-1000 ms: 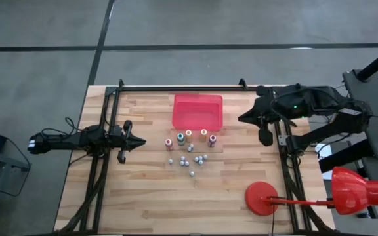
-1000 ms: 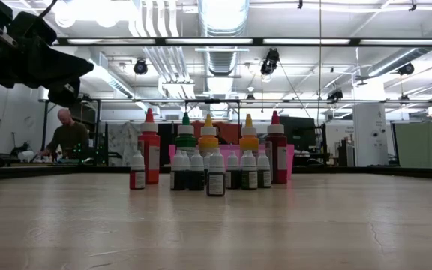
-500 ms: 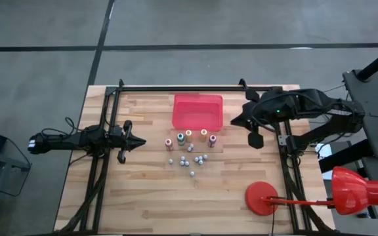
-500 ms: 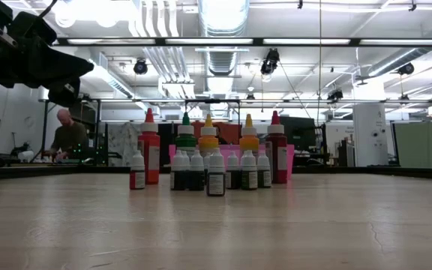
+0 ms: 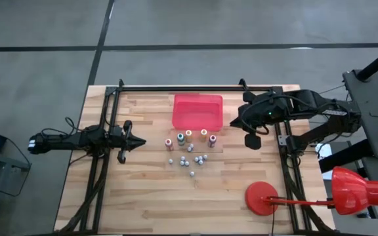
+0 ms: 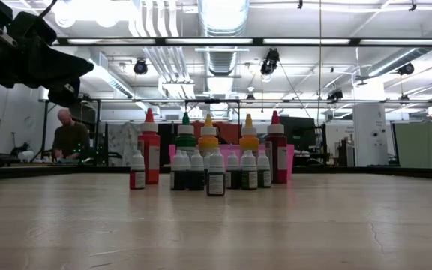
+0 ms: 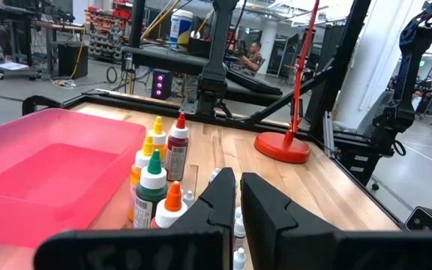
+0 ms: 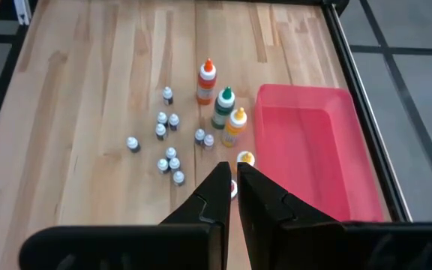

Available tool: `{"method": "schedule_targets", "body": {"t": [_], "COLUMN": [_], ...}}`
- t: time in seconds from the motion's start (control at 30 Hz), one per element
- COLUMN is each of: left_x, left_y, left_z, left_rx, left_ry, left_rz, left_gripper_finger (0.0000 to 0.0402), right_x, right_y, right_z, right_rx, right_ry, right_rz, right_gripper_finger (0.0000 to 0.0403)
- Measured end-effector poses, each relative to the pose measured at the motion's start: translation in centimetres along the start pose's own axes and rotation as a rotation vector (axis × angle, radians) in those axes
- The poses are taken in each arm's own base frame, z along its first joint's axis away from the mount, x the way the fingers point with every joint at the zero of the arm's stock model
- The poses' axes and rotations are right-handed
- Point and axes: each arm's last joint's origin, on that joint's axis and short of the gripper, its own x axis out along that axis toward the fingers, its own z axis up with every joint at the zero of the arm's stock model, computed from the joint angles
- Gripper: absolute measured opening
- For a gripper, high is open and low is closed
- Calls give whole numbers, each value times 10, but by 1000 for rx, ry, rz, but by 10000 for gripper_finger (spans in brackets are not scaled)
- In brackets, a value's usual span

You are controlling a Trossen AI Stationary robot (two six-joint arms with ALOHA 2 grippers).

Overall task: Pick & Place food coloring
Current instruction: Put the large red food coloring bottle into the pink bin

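- You have the small food coloring bottles (image 5: 190, 149), some taller with coloured bodies and pointed caps, others tiny and pale-capped, standing clustered mid-table on the pale wooden slat table (image 5: 143, 196), just in front of the flat red plastic tray (image 5: 197, 111).
- Your right gripper (image 5: 233, 124) hovers beside the tray, fingers pinched together, empty.
- Your left gripper (image 5: 143, 141) waits left of the bottles, fingers closed, holding nothing.

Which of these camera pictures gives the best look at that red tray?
The right wrist view: the red tray shows whole, from above, inside bare. The high view shows the whole tray too, but small. The left wrist view crops it at the edge. The low view shows only a pink strip behind the bottles.
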Motion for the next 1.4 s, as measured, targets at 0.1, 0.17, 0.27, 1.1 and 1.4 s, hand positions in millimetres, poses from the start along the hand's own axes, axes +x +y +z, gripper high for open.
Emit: {"method": "schedule_targets", "body": {"t": [0.1, 0.17, 0.27, 1.1, 1.4], "left_x": [0, 0, 0, 0, 0], "left_y": [0, 0, 0, 0, 0], "left_z": [0, 0, 0, 0, 0], "left_rx": [0, 0, 0, 0, 0], "left_ry": [0, 0, 0, 0, 0], "left_rz": [0, 0, 0, 0, 0], "left_gripper_finger": [0, 0, 0, 0, 0], "right_x": [-1, -1, 2, 54, 76], "right_y": [-1, -1, -3, -20, -19], "right_z": [0, -1, -3, -36, -41], "right_rx": [4, 6, 10, 74, 83], "right_ry": [-2, 9, 24, 180, 112], "right_rz": [-2, -4, -10, -78, -79], "right_gripper_finger": [18, 18, 18, 18, 18]}}
